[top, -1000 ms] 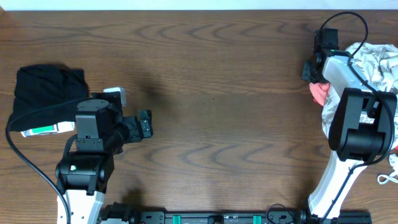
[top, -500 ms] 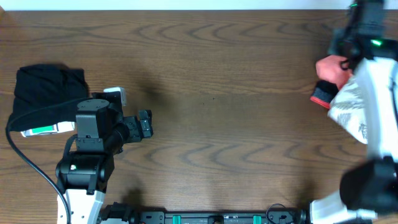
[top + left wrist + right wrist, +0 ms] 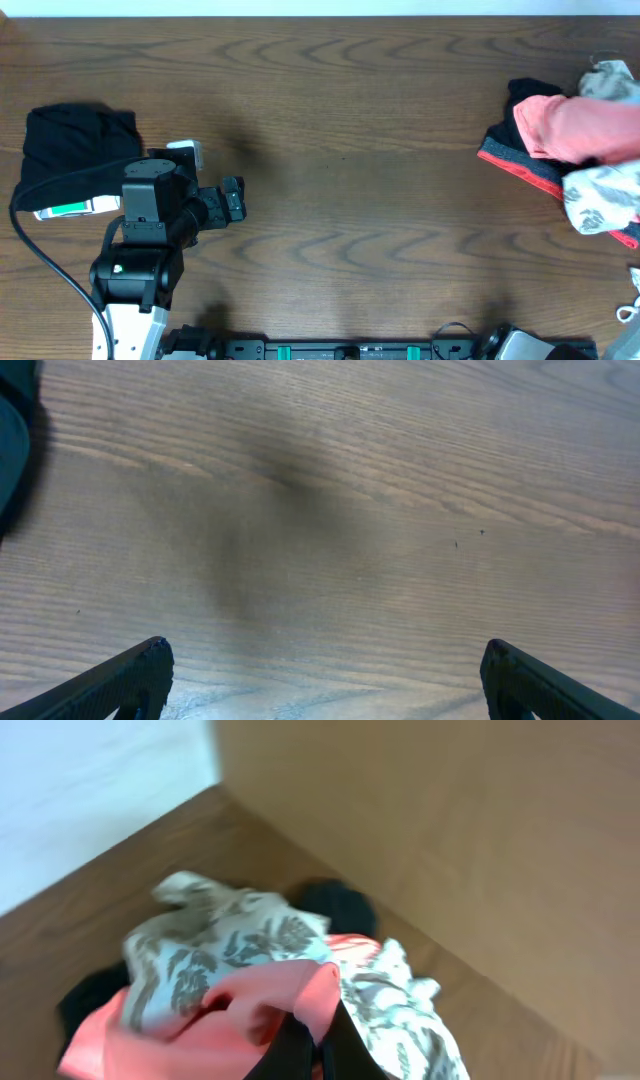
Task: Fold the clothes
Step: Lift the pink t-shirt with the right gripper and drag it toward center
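A salmon-pink T-shirt (image 3: 565,125) lies bunched on a pile of clothes at the table's right edge. Under it are a black garment with red trim (image 3: 520,165) and a white leaf-print garment (image 3: 600,195). In the right wrist view my right gripper (image 3: 322,1038) is shut on a fold of the pink shirt (image 3: 200,1030), with the leaf-print garment (image 3: 220,940) behind it. The right gripper does not show in the overhead view. No gold lettering shows. My left gripper (image 3: 233,200) is open and empty over bare wood at the left, also in the left wrist view (image 3: 325,665).
A folded black garment (image 3: 75,140) lies at the far left, with a white and green object (image 3: 70,208) just below it and a small white box (image 3: 188,152) by the left arm. The wooden table (image 3: 380,120) spans the view. A wall borders the pile (image 3: 450,840).
The right arm has swung out of the overhead view. The pink shirt and the garments under it are still in the pile, shifted a little left. The left arm has not moved.
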Robot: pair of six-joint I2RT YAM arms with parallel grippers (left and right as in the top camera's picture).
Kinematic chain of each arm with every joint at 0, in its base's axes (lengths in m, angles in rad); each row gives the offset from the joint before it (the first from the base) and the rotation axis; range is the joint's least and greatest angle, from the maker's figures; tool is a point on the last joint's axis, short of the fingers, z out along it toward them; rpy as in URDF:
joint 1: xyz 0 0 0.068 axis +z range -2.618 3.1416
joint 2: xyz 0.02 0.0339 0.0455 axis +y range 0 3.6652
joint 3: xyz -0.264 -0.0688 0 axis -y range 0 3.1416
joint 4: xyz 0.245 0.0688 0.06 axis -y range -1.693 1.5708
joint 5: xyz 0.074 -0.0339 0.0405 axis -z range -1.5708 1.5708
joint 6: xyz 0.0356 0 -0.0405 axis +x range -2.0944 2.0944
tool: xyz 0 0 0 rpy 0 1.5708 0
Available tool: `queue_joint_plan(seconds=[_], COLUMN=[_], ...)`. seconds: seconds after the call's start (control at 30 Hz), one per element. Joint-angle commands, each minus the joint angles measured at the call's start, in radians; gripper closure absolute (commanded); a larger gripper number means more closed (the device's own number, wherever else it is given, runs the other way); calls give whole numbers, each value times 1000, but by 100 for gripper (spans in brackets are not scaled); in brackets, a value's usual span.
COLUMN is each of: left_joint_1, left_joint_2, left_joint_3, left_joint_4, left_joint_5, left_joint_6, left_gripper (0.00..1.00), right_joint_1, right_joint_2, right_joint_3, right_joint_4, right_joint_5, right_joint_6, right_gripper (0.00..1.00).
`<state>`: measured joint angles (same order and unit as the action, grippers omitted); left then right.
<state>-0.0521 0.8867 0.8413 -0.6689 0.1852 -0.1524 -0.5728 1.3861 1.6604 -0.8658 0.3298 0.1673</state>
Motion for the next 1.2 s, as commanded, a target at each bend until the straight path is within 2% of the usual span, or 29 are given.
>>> queue_joint_plan(seconds=[0.0,0.17,0.27,0.5,0.7,0.83,1.17], left_joint_1=[6,6,6,6,6,6,6], left_joint_2=[0,0,0,0,0,1,1], left_joint_3=[19,19,19,19,19,19,19], left_joint_4=[3,0,0,0,0,0,2], left_joint_5=[14,14,14,14,14,14,14], left_joint_6=[16,16,16,16,16,16,16], left_gripper=[2,2,2,2,2,2,2], right_joint_1=[-105,-130,-117,-114,-114,-113,-40], right_joint_2=[-14,-11,-11,2,29,54,188], right_joint_3=[14,35,89,351,513,536,536], right_joint_4=[8,80,72,-14,-21,-34,-197], right_joint_5=[-185,-364,-369,-393,-386,-410,-653], right_joint_6=[70,43,16,-5,-8,-8,-74], right_gripper=[99,99,99,99,99,99,99])
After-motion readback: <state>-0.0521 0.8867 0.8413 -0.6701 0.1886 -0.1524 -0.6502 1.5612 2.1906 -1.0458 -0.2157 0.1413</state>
